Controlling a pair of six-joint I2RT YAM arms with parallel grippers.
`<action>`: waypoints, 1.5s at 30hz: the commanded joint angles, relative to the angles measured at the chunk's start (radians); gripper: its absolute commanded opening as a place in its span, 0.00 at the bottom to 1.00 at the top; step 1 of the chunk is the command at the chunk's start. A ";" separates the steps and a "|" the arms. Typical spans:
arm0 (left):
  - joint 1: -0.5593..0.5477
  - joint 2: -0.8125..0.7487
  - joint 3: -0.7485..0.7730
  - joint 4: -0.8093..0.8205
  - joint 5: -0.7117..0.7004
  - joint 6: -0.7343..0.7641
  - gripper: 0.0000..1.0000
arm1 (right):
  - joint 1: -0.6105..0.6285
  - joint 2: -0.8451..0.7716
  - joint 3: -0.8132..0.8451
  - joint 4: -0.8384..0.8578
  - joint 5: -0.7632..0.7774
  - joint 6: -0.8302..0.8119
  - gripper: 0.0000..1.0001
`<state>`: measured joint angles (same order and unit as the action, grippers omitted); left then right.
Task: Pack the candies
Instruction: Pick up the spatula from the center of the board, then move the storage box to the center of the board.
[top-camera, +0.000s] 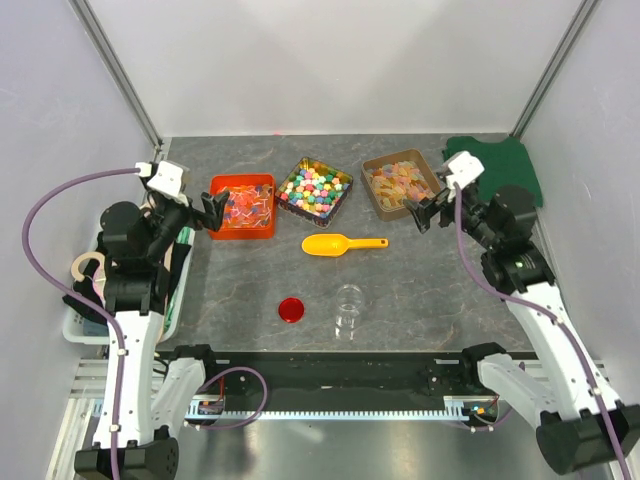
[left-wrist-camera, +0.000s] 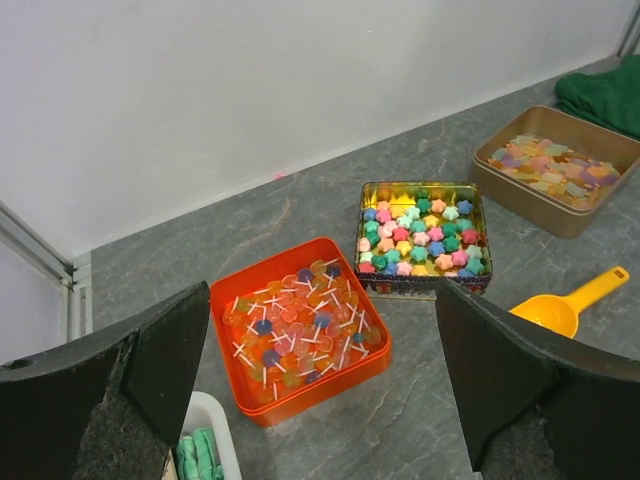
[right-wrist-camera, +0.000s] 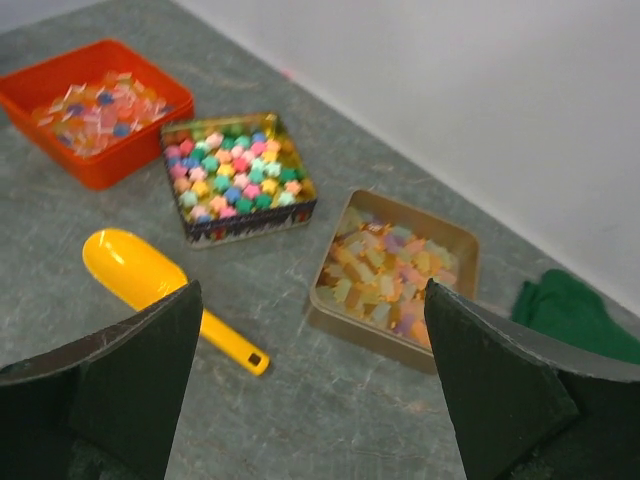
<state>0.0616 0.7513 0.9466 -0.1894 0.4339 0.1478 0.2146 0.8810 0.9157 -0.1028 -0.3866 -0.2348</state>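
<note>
As your left tool (top-camera: 212, 212) and right tool (top-camera: 426, 212) hang released and empty, you should first grasp the scoop (top-camera: 340, 244) near the candies (top-camera: 314, 190).

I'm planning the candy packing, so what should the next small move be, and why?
Probably lower the right gripper toward the yellow scoop, whose handle points its way. Both it and the left gripper are open and empty, the candies lie loose in the middle tin, and the clear jar stands uncapped.
</note>
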 joint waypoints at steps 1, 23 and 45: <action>0.006 0.014 0.009 0.035 0.055 -0.001 1.00 | 0.037 0.099 0.046 -0.083 -0.098 -0.106 0.98; -0.028 0.407 -0.041 -0.096 0.212 0.206 0.99 | 0.304 0.823 0.356 -0.278 0.166 -0.543 0.98; -0.174 0.606 -0.177 -0.005 0.078 0.309 0.98 | 0.365 1.021 0.405 -0.279 0.166 -0.532 0.96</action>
<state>-0.1028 1.3289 0.7704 -0.2562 0.5346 0.4175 0.5720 1.8702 1.2778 -0.4187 -0.2283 -0.7784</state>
